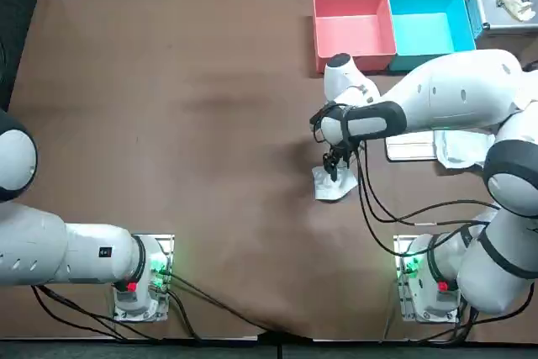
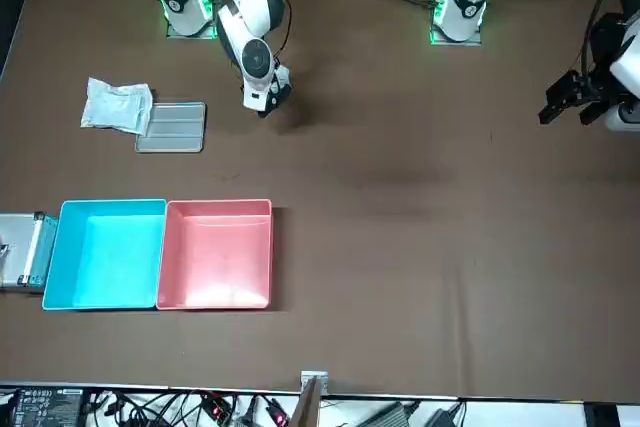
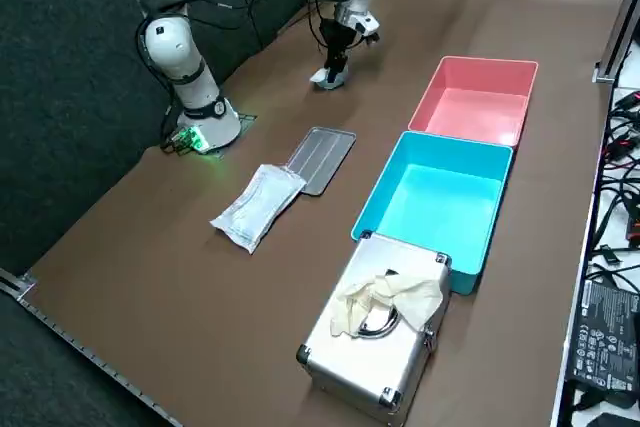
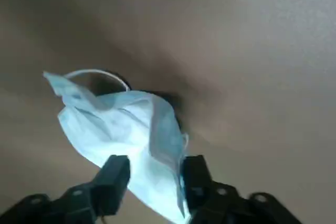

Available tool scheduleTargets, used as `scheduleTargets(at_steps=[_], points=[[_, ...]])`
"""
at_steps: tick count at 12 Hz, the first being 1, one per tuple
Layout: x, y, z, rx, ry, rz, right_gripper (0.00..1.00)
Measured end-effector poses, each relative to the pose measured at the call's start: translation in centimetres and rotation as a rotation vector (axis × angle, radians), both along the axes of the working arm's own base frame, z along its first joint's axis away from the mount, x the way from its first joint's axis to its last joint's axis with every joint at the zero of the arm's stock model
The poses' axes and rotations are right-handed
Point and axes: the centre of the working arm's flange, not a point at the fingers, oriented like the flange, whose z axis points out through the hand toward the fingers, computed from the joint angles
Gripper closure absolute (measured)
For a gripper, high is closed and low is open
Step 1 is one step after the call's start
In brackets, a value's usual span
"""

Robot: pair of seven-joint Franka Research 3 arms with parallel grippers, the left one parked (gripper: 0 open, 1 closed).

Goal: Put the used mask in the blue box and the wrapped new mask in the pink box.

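The used mask (image 1: 330, 185), a crumpled pale blue piece, lies beneath my right gripper (image 1: 338, 162) on the brown table, left of the metal tray. In the right wrist view the gripper (image 4: 152, 176) is open around the mask (image 4: 115, 121), whose ear loop sticks out and whose shadow falls on the table beneath. The wrapped new mask (image 1: 461, 147) lies in its clear wrapper partly on the tray (image 1: 409, 149). The pink box (image 1: 353, 27) and the blue box (image 1: 429, 23) stand side by side at the far edge.
A silver case (image 3: 375, 332) with a pair of pale gloves on its lid sits beside the blue box (image 3: 435, 197). Cables trail from my right arm down to its base (image 1: 424, 279). The parked left arm (image 1: 50, 245) stays at the near left.
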Motion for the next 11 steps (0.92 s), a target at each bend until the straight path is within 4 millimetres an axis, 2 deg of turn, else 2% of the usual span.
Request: scheduleTargets(at_steps=[1,2,4,5,6,8,11], points=[[0.0,-0.1,-0.1,-0.002,0.002,-0.001,0.43],[0.3,-0.4,-0.1,-0.004,0.0,-0.011,0.69],[1.5,-1.0,0.5,-0.011,0.001,-0.045,0.93],[2.5,-1.4,1.4,-0.011,0.004,-0.067,0.98],[4.0,-1.8,2.8,-0.01,0.011,-0.096,0.98],[8.0,-3.5,6.8,0.003,0.006,-0.181,0.98],[15.2,-8.8,14.1,0.05,-0.031,-0.324,0.98]])
